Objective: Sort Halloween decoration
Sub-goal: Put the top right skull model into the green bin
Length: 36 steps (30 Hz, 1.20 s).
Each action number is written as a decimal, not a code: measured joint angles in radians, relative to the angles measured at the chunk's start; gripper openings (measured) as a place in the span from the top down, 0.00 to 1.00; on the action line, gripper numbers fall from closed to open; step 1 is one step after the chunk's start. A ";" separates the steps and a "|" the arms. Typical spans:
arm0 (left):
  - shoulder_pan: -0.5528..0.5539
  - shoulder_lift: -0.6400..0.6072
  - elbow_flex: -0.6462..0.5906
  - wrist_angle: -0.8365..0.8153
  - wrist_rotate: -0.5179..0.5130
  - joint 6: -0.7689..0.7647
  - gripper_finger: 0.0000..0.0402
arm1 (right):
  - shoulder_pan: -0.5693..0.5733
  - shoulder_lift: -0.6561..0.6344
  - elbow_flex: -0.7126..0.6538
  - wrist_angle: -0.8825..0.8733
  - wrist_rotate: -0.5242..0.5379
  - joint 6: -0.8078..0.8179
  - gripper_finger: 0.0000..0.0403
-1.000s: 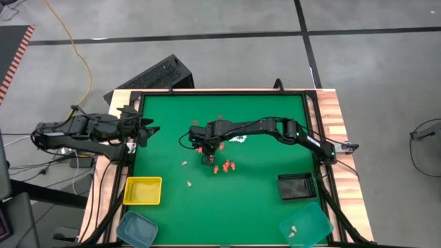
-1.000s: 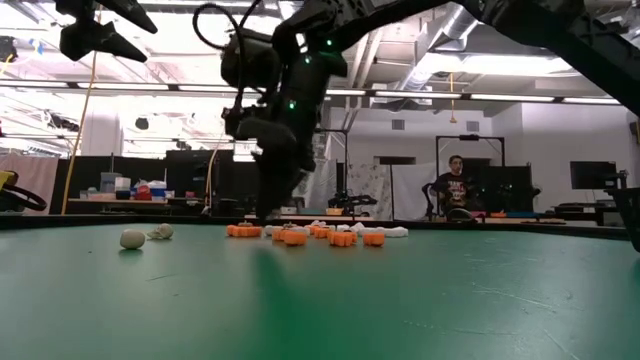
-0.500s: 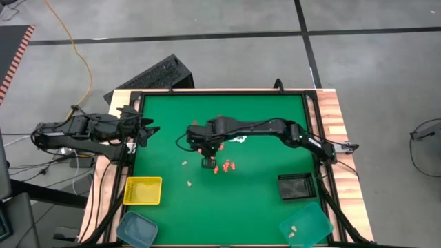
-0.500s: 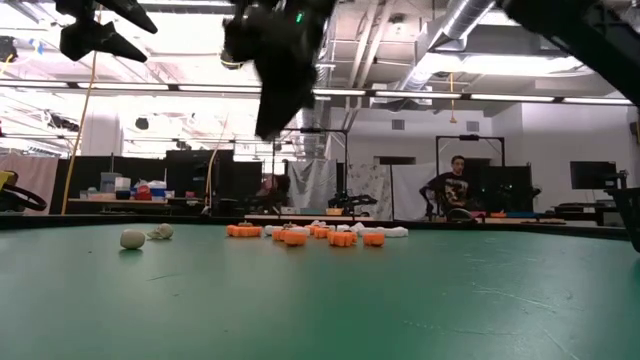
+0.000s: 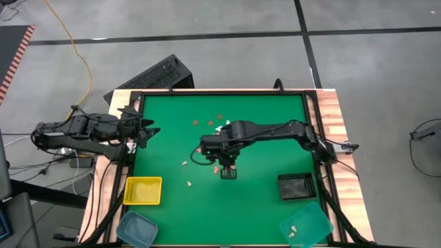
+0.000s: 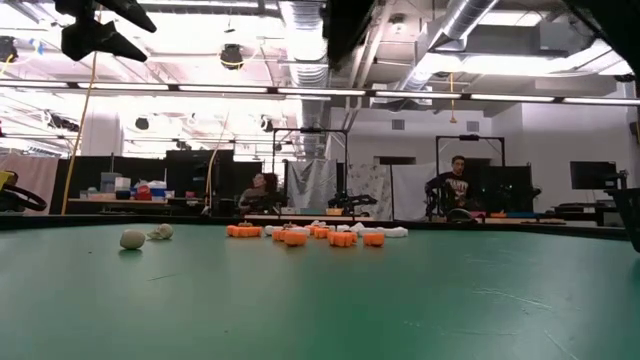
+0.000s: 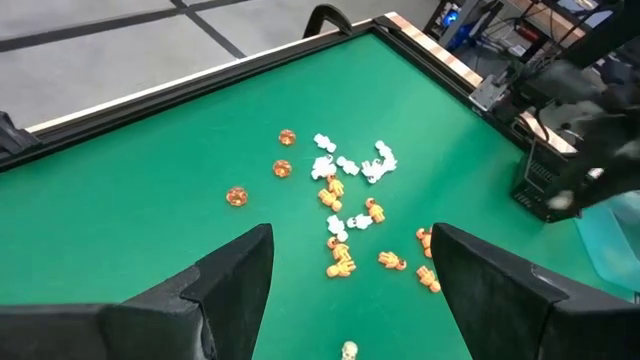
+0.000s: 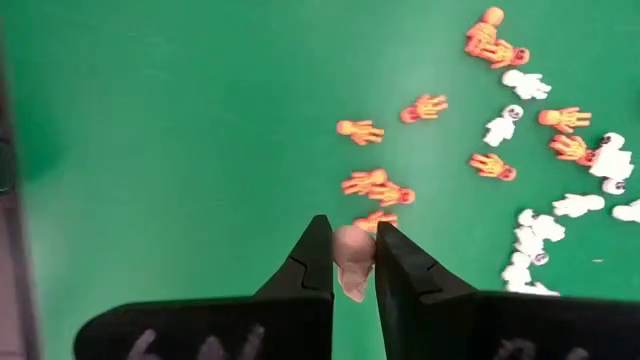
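Many tiny orange and white trinkets lie scattered on the green table; they also show in the left wrist view and the low view. Two cream ones lie apart, nearer the left. My right gripper hangs above the table's middle, shut on one pale cream trinket. My left gripper waits open and empty over the table's left edge; its own view shows the wide gap. My right gripper pinches the pale cream trinket between its two fingertips. The fingers point down from above. The trinket is lifted clear of the table, and part of it sticks out below the tips.
A yellow tray and a teal tray stand at the near left. A black tray and a teal tray holding a few cream pieces stand at the near right. People sit in the room behind the table.
My right gripper has risen from the table beside the orange trinkets, going up out of the low view. It has then moved toward the table's right and near edges, staying shut on the cream trinket.
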 joint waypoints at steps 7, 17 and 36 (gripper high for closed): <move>0.000 0.000 0.000 0.000 0.001 0.001 0.35 | 0.083 -0.148 -0.193 0.207 0.030 0.067 0.89; 0.000 0.000 0.000 0.000 0.017 0.000 0.35 | 0.124 -0.538 -0.882 0.605 0.085 0.390 0.89; 0.000 0.000 0.000 0.000 -0.012 -0.065 0.35 | 0.755 -0.760 -1.219 0.562 0.182 1.434 0.89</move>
